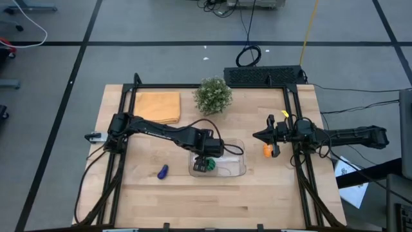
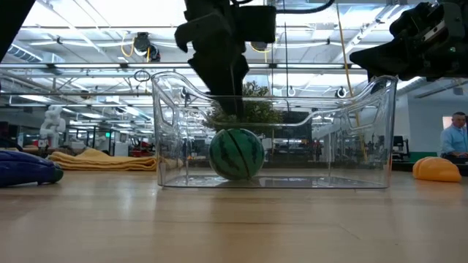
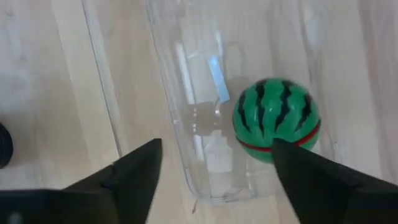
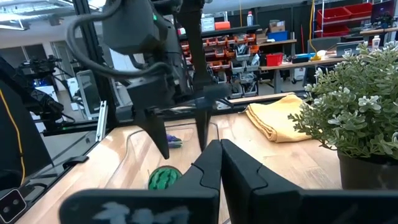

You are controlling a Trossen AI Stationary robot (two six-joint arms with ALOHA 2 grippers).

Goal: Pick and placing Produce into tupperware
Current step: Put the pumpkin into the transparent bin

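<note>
The green dark-striped ball (image 2: 236,153) rests on the floor of the clear tupperware (image 2: 365,131), near its left end (image 1: 201,166). My left gripper (image 3: 214,149) is open and empty just above the ball, fingers pointing down into the tupperware (image 1: 232,169); it also shows in the low view (image 2: 228,102). The purple piece (image 1: 162,171) lies on the table left of the tupperware. The orange piece (image 1: 268,151) lies right of it. My right gripper (image 1: 257,135) is shut and empty, held above the table beside the orange piece, its fingers (image 4: 217,155) pointing toward the table's left edge.
A bushy potted plant (image 1: 213,95) stands at the far middle of the table, and a folded yellow-orange cloth (image 1: 158,106) lies at the far left. Black frame rails (image 1: 293,129) run along the table's left and right sides.
</note>
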